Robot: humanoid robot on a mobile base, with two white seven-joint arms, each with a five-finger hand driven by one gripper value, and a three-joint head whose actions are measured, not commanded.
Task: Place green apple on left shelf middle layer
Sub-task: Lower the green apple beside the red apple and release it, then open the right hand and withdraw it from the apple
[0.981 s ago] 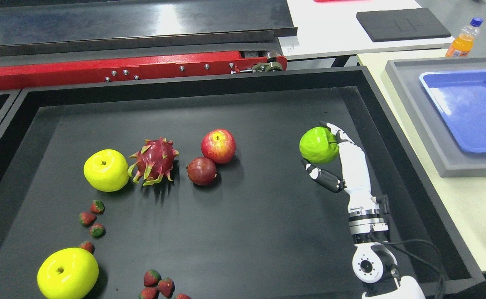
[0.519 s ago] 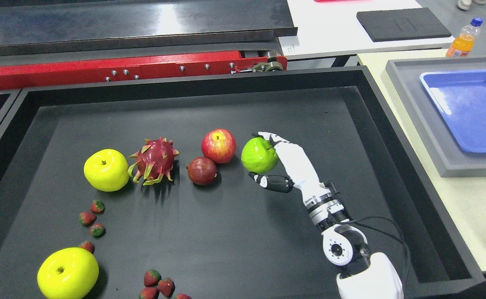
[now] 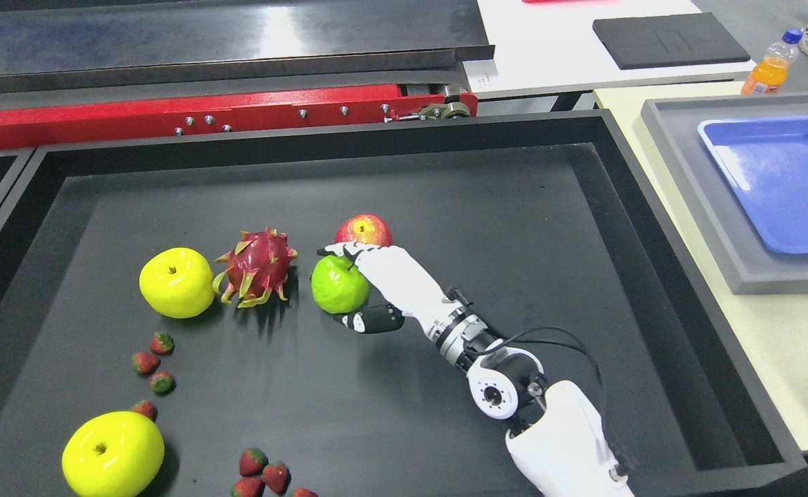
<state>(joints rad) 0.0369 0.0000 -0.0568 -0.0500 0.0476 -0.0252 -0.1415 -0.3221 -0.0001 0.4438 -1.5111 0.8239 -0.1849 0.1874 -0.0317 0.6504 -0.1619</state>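
I have the right hand (image 3: 369,286) wrapped around the green apple (image 3: 338,284), white fingers (image 3: 349,250) curled over its top and the dark thumb (image 3: 369,321) under its lower right side. The arm comes in from the lower right across the black tray (image 3: 514,207). The apple sits in front of the red apple (image 3: 363,228), covering its lower part in my view, and just right of the dragon fruit (image 3: 257,268). I cannot tell whether the apple is touching the tray floor or raised above it. Further left I see a yellow apple (image 3: 176,283), and a second yellow one (image 3: 112,454) near the lower left corner. Strawberries (image 3: 152,362) lie scattered between those two, with more along the bottom edge. Off to the right, on the desk (image 3: 777,331), there is a blue tray (image 3: 784,179) and an orange bottle (image 3: 770,65).
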